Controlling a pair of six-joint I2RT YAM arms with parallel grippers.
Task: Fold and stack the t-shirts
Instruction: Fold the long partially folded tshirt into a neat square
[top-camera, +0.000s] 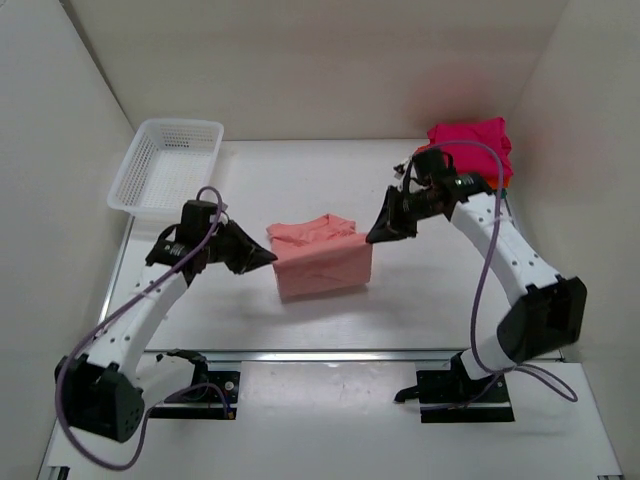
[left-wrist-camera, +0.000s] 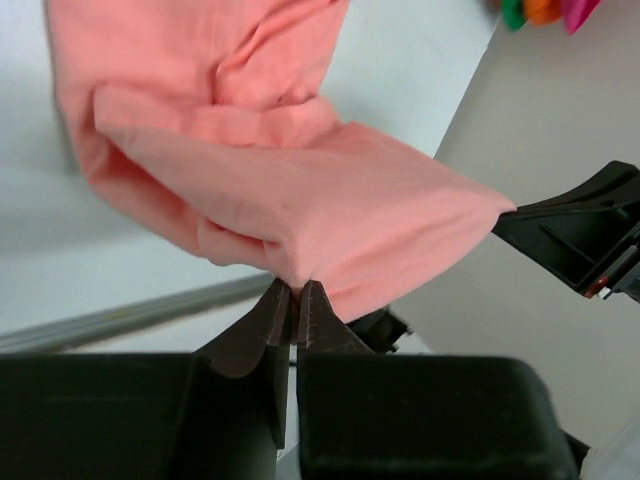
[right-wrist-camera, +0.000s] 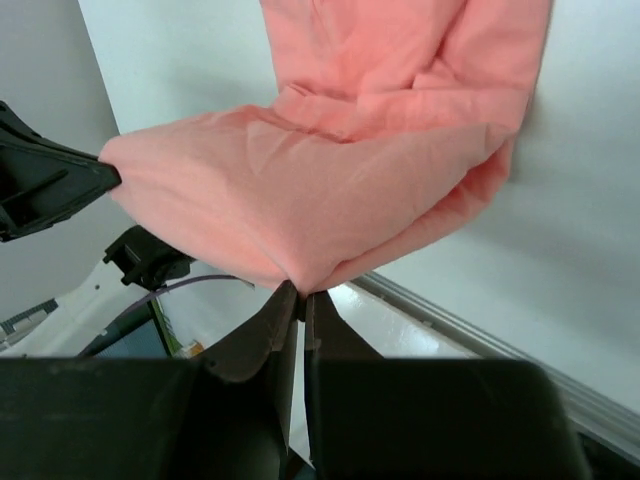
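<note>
Both grippers were clamped on the same cloth. Our left gripper (left-wrist-camera: 296, 296) had its 2 fingers pressed together on the left corner of the salmon-pink t-shirt (top-camera: 322, 258). Our right gripper (right-wrist-camera: 301, 298) pinched the opposite corner in the same way, so the shirt was stretched between them in the middle of the table (top-camera: 430, 300). In both wrist views we saw only a very small bit of fabric inside the jaws. The gripped edge looked lifted, while the far part with the sleeves lay on the table; how high the edge was, we could not tell. A pile of t-shirts (top-camera: 472, 148), magenta and red, sat at the far right corner, just behind the right arm. The white basket (top-camera: 182, 123) stood at the far left, well apart.

We judged that the fold was in progress and not yet finished. The main danger, in our opinion, was slipping. With such a thin pinch, a pull too strong, or 1 arm moving faster than the other, could draw a corner out, and the layers would fall open. Uneven motion could also give a crooked fold. If the shirt were carried to the pile, the right arm or its cable could push that pile over, because it was so near.
</note>
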